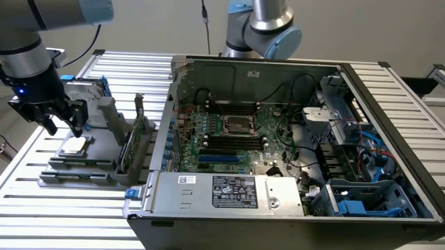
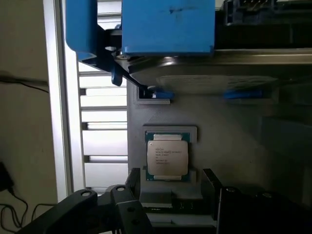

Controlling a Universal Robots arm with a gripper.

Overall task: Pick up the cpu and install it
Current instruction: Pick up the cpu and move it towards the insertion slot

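The gripper (image 1: 64, 131) hangs with fingers spread just above the cpu (image 1: 74, 146), which lies flat in a grey holder (image 1: 76, 167). A blue-bracketed hard drive (image 1: 85, 89) stands behind it. 1 open computer case (image 1: 182, 104) sits at the exterior view's right on the slatted metal table (image 1: 62, 213).

Silver-topped cpu (image 1: 75, 145) (image 2: 167, 157) flat in holder

Silver arm (image 1: 24, 57) w/ lt-blue caps (image 1: 282, 41), black tool (image 1: 62, 127), blue LED (image 1: 19, 92).
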